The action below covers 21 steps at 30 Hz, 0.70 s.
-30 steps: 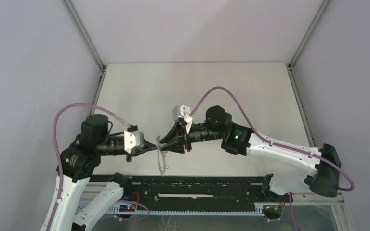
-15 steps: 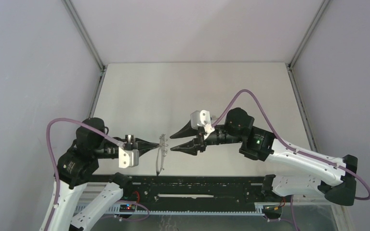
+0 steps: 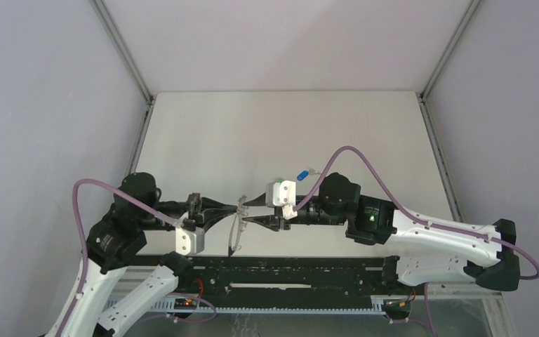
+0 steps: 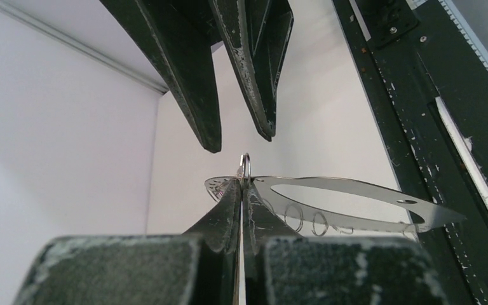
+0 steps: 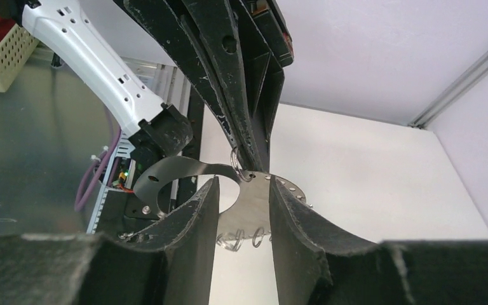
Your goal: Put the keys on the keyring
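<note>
Left gripper (image 3: 239, 208) clamped shut on small wire loop at rim of wide grey metal keyring band (image 4: 368, 219). I hold it in air, so loops stay reachable. Right gripper (image 3: 248, 214) faces band, jaws apart, empty as I judge. Blue-headed silver key (image 3: 302, 173) lies on white table (image 3: 253, 133) behind, well apart.

The keyring (image 4: 362, 216) is thin polished metal, glossy and mirror-like. The left gripper (image 4: 244, 187) and the right gripper (image 5: 243, 185) are matt black, rough and scuffed whitish along the edges. The tabletop (image 3: 253, 133) is smooth, matt off-white. The arm shells (image 3: 435, 235) are smooth white plastic.
</note>
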Available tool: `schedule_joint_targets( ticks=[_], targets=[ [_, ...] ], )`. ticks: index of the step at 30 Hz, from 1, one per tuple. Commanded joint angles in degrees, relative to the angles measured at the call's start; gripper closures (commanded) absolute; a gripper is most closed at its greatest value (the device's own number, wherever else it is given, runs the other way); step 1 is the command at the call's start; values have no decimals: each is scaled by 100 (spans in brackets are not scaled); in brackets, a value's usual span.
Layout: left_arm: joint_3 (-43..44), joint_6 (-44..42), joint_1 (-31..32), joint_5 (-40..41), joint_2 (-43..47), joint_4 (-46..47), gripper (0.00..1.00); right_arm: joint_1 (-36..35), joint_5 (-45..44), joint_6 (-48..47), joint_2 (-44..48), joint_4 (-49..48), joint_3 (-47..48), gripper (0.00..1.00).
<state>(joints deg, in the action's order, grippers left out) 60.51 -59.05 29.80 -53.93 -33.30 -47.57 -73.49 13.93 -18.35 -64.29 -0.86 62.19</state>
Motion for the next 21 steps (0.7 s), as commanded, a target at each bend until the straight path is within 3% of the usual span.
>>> schedule_joint_targets(
  ticks=[1, 9, 21],
  targets=[
    [-135, -59, 77, -36, 95, 511, 100, -171, -363, -298, 110, 60, 153, 59],
    [-175, 922, 86, -234, 70, 1187, 100, -304, -544, -399, 129, 1, 152, 62],
    [-146, 1153, 95, -377, 23, 1199, 100, -365, -916, -475, 211, -204, 152, 64]
  ],
)
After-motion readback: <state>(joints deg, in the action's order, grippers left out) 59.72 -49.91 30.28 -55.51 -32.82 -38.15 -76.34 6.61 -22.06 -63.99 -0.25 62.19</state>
